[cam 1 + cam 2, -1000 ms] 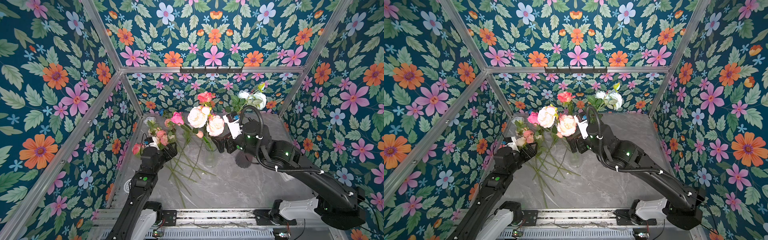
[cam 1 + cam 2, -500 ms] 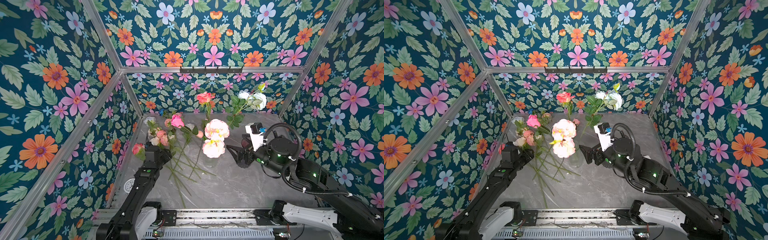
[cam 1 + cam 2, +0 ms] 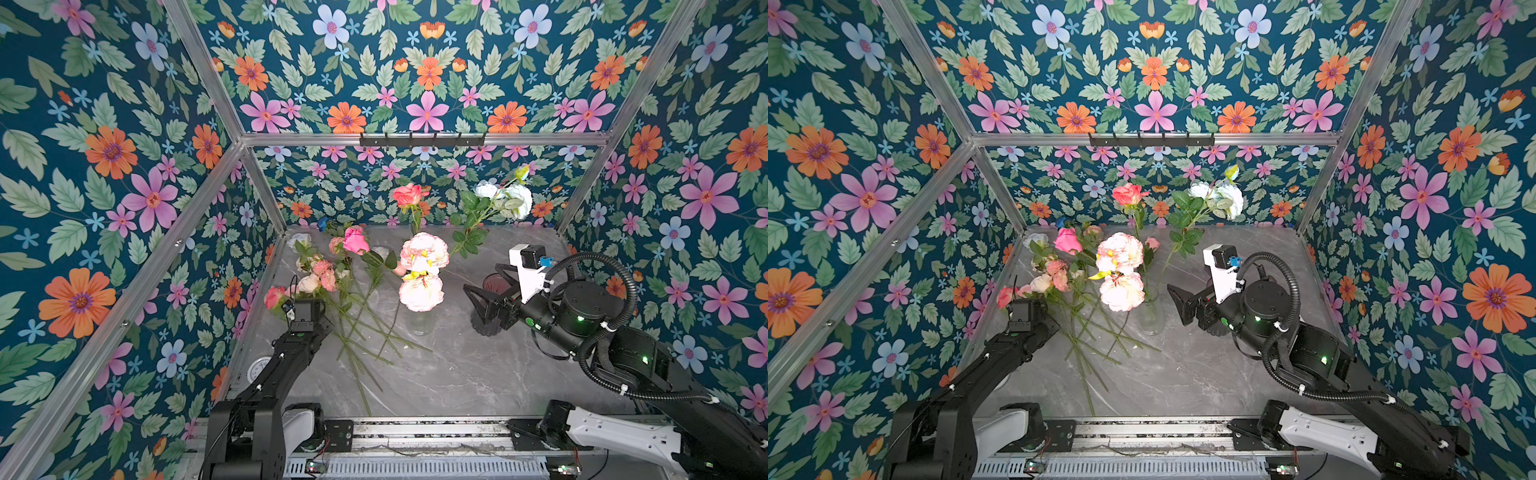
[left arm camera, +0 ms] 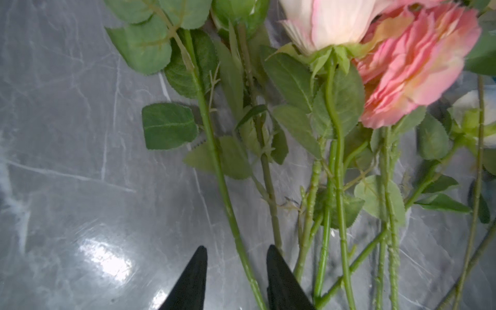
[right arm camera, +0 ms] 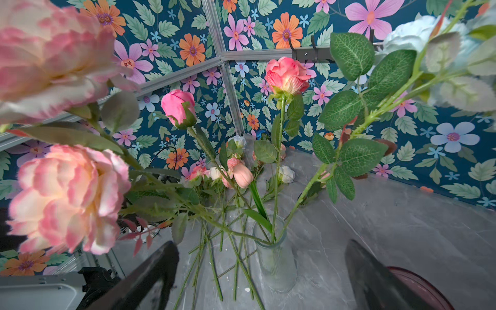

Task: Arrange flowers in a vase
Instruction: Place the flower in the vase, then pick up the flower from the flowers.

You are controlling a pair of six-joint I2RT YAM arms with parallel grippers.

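Note:
A clear ribbed glass vase (image 3: 419, 323) (image 5: 276, 265) stands mid-table. It holds flowers: two pink-and-cream peonies (image 3: 422, 291), a coral rose (image 3: 407, 194) and a white bloom (image 3: 515, 199). Several loose flowers (image 3: 328, 278) lie on the table left of the vase, their green stems fanned toward the front. My left gripper (image 4: 237, 252) is low over these stems. Its jaws stand narrowly apart, with one green stem (image 4: 230, 214) running between them. My right gripper (image 3: 478, 305) (image 5: 261, 245) is wide open to the right of the vase, facing it and holding nothing.
A dark maroon pot (image 3: 494, 282) (image 5: 424, 281) stands just behind my right gripper. A small blue flower (image 3: 322, 224) lies at the back wall. A round white disc (image 3: 259, 368) sits by the left wall. Floral-papered walls enclose the grey marble table (image 3: 457, 374).
My right gripper has moved away from the peonies at the vase and drawn back to the right. My left gripper has dropped to the loose stems and its jaws have narrowed around one.

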